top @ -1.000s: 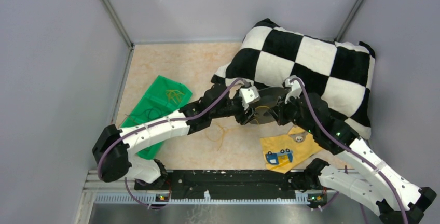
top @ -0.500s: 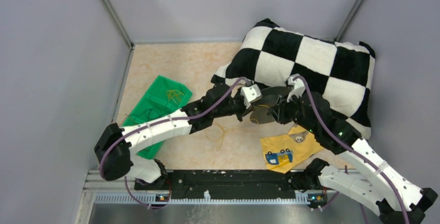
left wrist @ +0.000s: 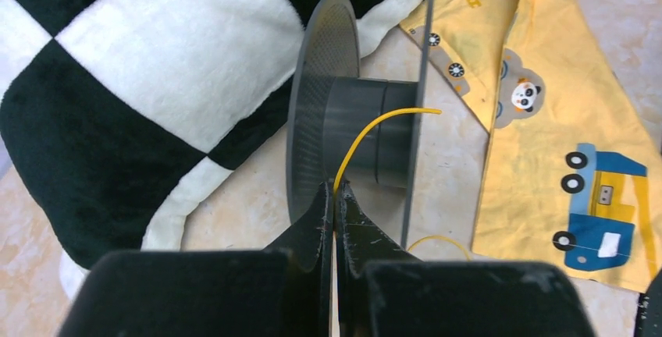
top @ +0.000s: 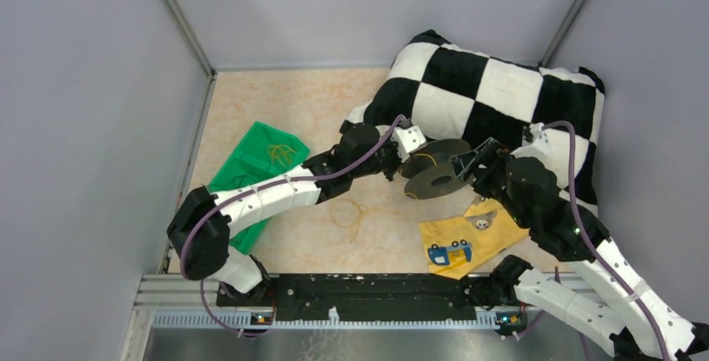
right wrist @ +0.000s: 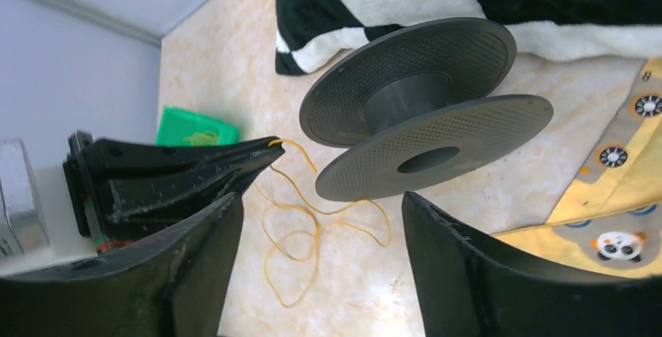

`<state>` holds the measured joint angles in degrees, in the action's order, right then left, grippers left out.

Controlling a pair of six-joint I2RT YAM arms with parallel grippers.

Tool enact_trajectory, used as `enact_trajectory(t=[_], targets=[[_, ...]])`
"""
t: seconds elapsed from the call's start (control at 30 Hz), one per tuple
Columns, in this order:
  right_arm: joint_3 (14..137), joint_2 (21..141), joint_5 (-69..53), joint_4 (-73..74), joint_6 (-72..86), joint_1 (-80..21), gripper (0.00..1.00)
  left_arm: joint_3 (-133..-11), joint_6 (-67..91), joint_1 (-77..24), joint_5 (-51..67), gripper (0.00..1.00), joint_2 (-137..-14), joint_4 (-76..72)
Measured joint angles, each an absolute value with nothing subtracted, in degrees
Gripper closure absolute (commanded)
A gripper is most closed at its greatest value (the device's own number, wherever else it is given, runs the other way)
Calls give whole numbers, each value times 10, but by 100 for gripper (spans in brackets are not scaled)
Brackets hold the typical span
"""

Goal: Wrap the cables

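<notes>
Okay, going across from 9 o'clock in the top view: a green bag (top: 251,169) lies on the beige table (top: 276,102), with a small tangle of gold wire on it.

Next comes the left gripper (left wrist: 334,196). Its jaws are pinched together on the yellow cable (left wrist: 394,113), which comes straight out from between the tips. From there the cable arcs up toward 1 o'clock in the left wrist view and passes over the core of the black spool (left wrist: 382,150).

The spare slack sits in loose loops on the table, at about 7 o'clock from that gripper. The spool is just beside the claw, at roughly 3 o'clock from it in the top view. In the wrist view its axis runs 9 to 3, so both flanges are edge-on and the core is wide open to the wire. I'd say that's what the next wrap hinges on.

The right gripper (right wrist: 320,200) is at the spool's 3 o'clock in the top view. Its jaws are spread wide with nothing in them, and its own camera shows the spool ahead of the fingers. So the left arm is the one on the cable, and the right is only near the spool.

At 5 o'clock of the spool there's a yellow cloth (top: 460,240) with cartoon trucks and a bear face on it, and a checkered pillow (top: 502,102) at 12 o'clock of the spool. I can't see any brand or readable writing anywhere.
</notes>
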<state>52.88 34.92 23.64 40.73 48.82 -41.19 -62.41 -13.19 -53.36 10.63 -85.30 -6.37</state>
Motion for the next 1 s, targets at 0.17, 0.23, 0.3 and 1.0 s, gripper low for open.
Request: enact_trajectory(t=[0.17,0.23,0.3,1.0], targets=[[526,397,281,410,582,-412,1,-639,-133,-520,103,100,-875,-64],[526,432,294,413,607,-412,1,-654,-136,-517,94,100,-889,-66],[525,460,303,414,629,-412,1,-659,-142,-517,88,100,-896,-74],[465,520,344,359,723,-411,41,-593,-166,-514,69,100,-888,-104]])
